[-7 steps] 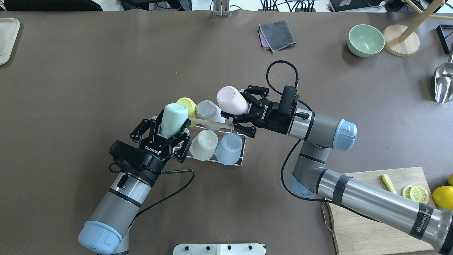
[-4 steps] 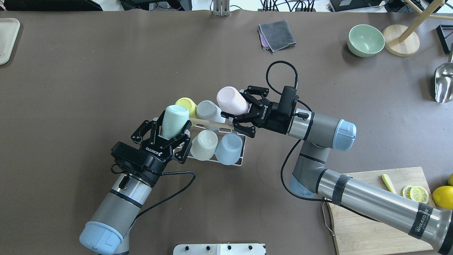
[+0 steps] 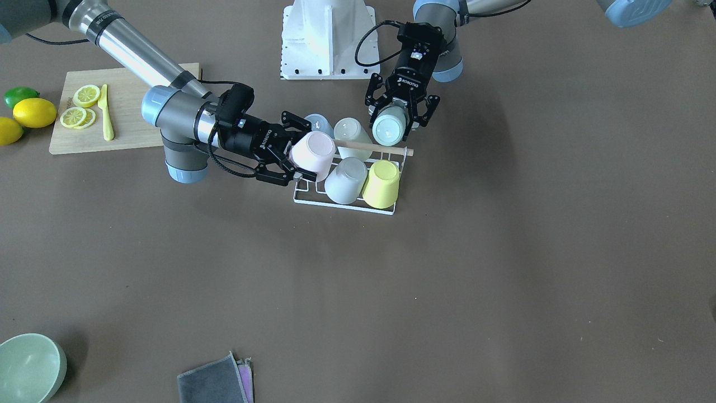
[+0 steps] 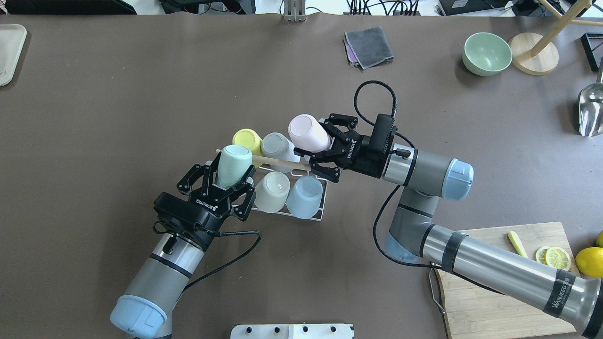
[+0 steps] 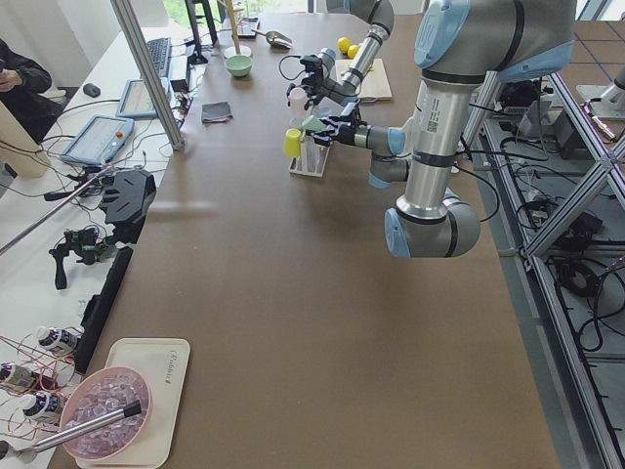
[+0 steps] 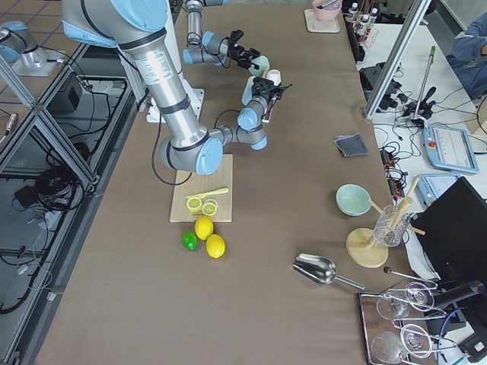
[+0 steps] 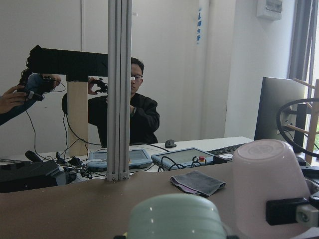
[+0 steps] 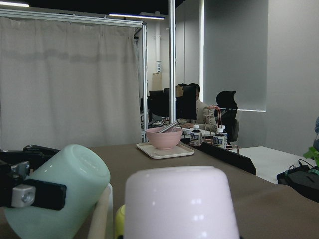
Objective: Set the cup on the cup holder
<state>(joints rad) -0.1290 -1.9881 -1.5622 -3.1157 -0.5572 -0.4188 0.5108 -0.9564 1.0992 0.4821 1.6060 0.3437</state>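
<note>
**Status:** we judge the task near done but not closed out. The cup holder (image 4: 301, 175) stands mid-table, btwn the two arms. Four of its six places are filled:
- Far row: yellow cup (image 4: 247, 140) and grey-white cup (image 4: 278, 146).
- Near row: cream cup (image 4: 272, 190) and light blue cup (image 4: 305, 197).

All four sit base-up, tilted beside the wooden rod (image 4: 282, 163).

**Open places:** the two left are at opposite corners. Each has a cup over it w/ a gripper on it.
- Left gripper (image 4: 221, 182) is clamped on the mint cup (image 4: 233, 162), near row, at the rod's end on the robot's left. The right wrist view shows a pad (image 8: 42, 194) flat against the cup wall.
- Right gripper (image 4: 324, 147) is clamped on the pink cup (image 4: 308, 133), far row, at the robot's right end. The left wrist view shows a pad (image 7: 281, 211) against it.

Both cups are base-up and tilted. We cannot tell whether either is seated on its prong, since the cups hide the prongs.

**Left to do, in our judgement:** seat both cups, release, withdraw.

**Containers:**
- Every cup is inverted, so nothing sits in them.
- Green bowl (image 4: 487, 53), far right of the table, looks empty.
- Pink bowl (image 5: 109, 442) sits on a tray (image 5: 156, 376) at the table end on the robot's left. A utensil (image 5: 88, 423) lies across it; its contents are too small to name.
</note>
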